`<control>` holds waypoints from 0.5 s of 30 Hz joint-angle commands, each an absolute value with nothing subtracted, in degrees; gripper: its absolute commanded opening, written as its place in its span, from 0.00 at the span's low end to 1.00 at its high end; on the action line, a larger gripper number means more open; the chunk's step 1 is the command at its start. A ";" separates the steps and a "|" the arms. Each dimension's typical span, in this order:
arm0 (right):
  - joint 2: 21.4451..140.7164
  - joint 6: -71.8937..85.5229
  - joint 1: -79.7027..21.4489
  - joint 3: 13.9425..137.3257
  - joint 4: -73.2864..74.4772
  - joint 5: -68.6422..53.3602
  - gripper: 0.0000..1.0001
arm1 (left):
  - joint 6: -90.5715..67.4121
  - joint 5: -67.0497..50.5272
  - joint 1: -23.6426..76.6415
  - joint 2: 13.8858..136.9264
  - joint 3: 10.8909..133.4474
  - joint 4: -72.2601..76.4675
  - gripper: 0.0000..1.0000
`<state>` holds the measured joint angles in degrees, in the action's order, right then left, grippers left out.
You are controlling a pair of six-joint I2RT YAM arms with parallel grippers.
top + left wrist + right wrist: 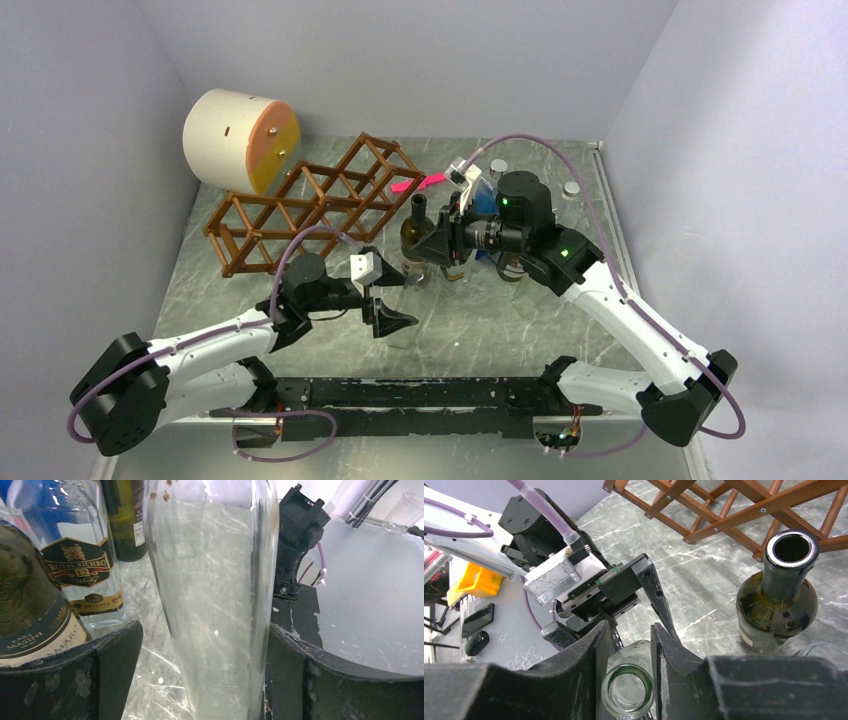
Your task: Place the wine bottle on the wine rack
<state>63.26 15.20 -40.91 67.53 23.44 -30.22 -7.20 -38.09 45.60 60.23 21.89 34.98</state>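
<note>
A clear glass wine bottle (215, 580) is held tilted above the marble table, barely visible in the top view. My right gripper (629, 647) is shut on its neck just below the open mouth (627, 692); it also shows in the top view (440, 245). My left gripper (202, 630) is open around the bottle's lower body, with the right finger (295, 680) against the glass and a gap at the left finger (112, 670). The reddish-brown wine rack (320, 200) lies at the back left with its cells empty; it also shows in the right wrist view (734, 510).
A dark green bottle (418, 235) stands close beside the clear one, and a blue-tinted labelled bottle (485, 200) stands behind. A cream-and-orange drum (240, 140) sits at the back left. Clear cups (571, 190) stand at the back right. Walls enclose three sides.
</note>
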 commanded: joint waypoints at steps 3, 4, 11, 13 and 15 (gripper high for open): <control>60.63 16.43 -41.19 68.64 17.68 -32.33 0.00 | -8.10 -42.80 45.85 61.76 22.48 40.60 0.84; 60.40 16.59 -41.26 68.52 17.36 -32.38 0.00 | -8.21 -42.84 45.80 61.85 22.39 41.36 0.78; 59.73 16.96 -41.20 71.10 23.17 -25.51 0.40 | -3.12 -36.33 45.70 59.71 23.91 38.91 0.07; 59.49 16.95 -41.16 72.83 26.80 -21.53 0.62 | 0.45 -34.44 45.70 58.71 25.75 35.51 0.07; 59.25 16.83 -41.13 75.31 30.63 -17.56 0.74 | 4.53 -33.08 45.70 57.85 28.41 30.99 0.07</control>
